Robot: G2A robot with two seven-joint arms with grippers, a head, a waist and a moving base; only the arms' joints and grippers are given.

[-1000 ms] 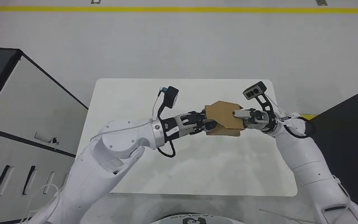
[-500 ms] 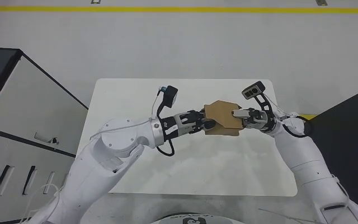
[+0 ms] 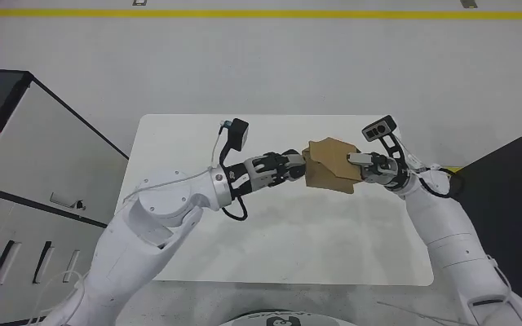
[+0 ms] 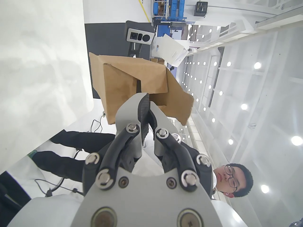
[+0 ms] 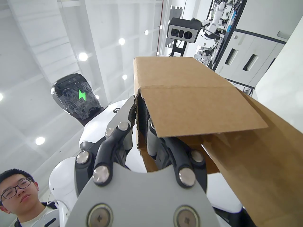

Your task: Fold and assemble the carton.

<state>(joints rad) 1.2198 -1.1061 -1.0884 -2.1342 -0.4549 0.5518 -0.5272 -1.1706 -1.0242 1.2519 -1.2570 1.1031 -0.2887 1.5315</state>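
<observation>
**Carton held in my right pincer**

The brown carton (image 3: 330, 163) hangs over the far part of the white table (image 3: 196, 138). Its long axis runs from one pincer to the other, and it is a little tilted. My left pincer (image 3: 302, 166) is shut and empty at one edge and my right pincer (image 3: 360, 164) pinches the opposite wall. A loose flap (image 5: 201, 112) covers one right finger. Whether the ends are closed I cannot make out.

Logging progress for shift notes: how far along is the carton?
Done: the carton is lifted and opened into a box shape. In hand: only the right gripper clamps one side above the table. Left: loose flaps to fold shut.
</observation>
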